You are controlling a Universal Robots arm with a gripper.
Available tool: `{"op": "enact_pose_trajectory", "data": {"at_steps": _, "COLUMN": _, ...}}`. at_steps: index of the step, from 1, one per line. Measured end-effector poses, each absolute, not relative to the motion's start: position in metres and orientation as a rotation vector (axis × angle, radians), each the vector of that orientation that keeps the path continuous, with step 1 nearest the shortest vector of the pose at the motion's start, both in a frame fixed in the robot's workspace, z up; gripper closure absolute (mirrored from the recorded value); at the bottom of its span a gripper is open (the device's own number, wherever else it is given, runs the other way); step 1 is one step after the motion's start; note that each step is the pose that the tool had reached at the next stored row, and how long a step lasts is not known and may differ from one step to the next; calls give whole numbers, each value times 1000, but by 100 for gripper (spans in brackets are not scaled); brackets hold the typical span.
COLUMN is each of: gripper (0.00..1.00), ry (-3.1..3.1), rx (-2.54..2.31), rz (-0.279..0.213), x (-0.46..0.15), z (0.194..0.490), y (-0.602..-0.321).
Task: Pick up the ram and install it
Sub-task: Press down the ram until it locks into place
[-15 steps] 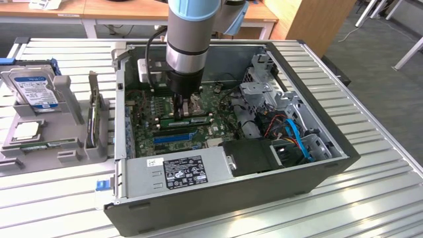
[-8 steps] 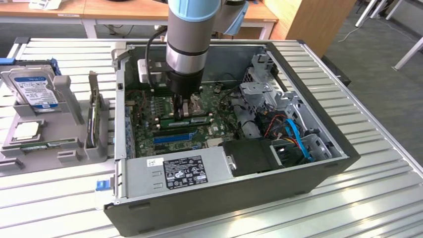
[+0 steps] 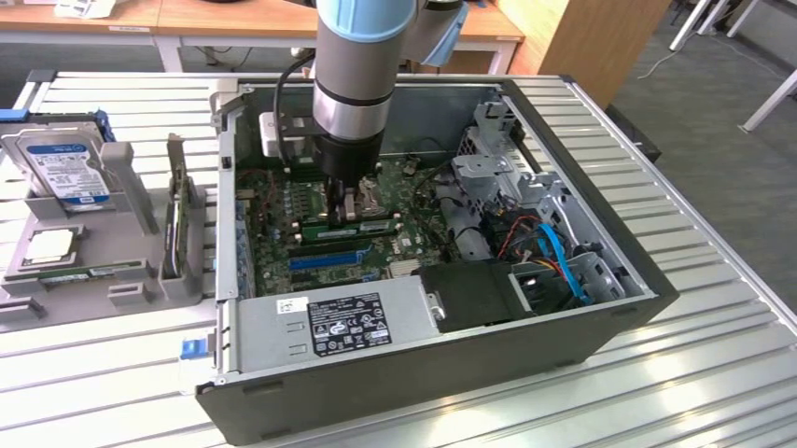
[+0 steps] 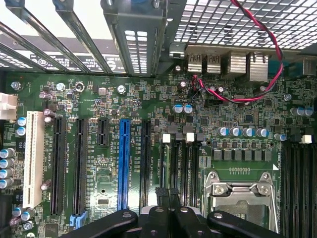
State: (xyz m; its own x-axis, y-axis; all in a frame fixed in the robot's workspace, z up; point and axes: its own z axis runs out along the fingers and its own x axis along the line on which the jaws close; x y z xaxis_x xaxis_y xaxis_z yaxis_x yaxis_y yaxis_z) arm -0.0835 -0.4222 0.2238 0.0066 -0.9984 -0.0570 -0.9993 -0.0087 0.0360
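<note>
The ram (image 3: 85,273), a narrow green stick, is at the memory slots under my gripper; another stick lies flat in the grey holder (image 3: 125,291) on the table at the exterior view's left, outside the computer case (image 3: 436,373). My gripper (image 3: 346,207) hangs inside the open case over the motherboard (image 3: 280,210). In the wrist view its black fingertips (image 4: 161,192) are closed, and the gripper (image 4: 168,192) holds the ram, which runs out from between them. It sits over the black memory slots (image 4: 190,163) beside the processor socket (image 4: 237,191). The ram, a light green strip (image 3: 353,224), runs along those slots under the gripper. I cannot tell whether it is seated.
A hard drive (image 3: 60,166) and a wider green card (image 3: 174,219) stand upright in the holder, with a processor chip (image 3: 48,245) flat beside them. Inside the case are the power supply (image 3: 342,322), a drive cage (image 3: 498,177), blue and red cables (image 3: 554,252) and a blue slot (image 4: 124,163).
</note>
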Motion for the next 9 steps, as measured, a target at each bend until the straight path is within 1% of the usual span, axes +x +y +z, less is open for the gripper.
{"op": "enact_pose_trajectory", "data": {"at_steps": 9, "gripper": 90, "ry": 2201, "rx": -2218, "rz": 103, "x": -84, "z": 223, "y": -422}}
